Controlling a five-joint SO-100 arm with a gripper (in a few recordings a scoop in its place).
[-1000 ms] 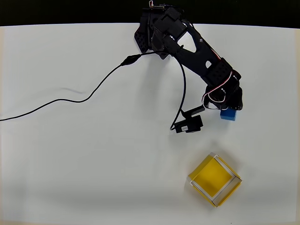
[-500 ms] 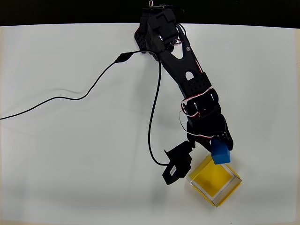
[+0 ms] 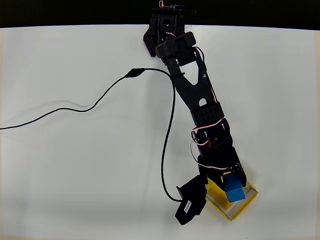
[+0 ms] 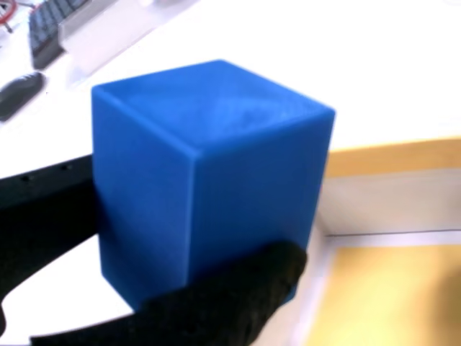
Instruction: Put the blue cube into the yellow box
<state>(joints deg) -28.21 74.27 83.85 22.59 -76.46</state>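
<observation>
The blue cube (image 3: 234, 190) is held above the yellow box (image 3: 250, 197), which lies near the table's front right in the overhead view. My black gripper (image 3: 231, 181) is shut on the cube, and the arm covers much of the box's left side. In the wrist view the blue cube (image 4: 209, 173) looms large, with black fingers (image 4: 223, 303) pressed against its lower faces. The yellow box (image 4: 389, 288), with its pale rim, sits below and to the right of the cube there.
A black cable (image 3: 90, 105) runs across the white table (image 3: 75, 175) from the left edge to the arm. The arm's base (image 3: 162, 27) stands at the table's far edge. The wrist camera housing (image 3: 191, 201) hangs just left of the box.
The arm has stretched forward, carrying the blue cube from the table's right middle to a spot over the yellow box. The gripper stayed shut on it.
</observation>
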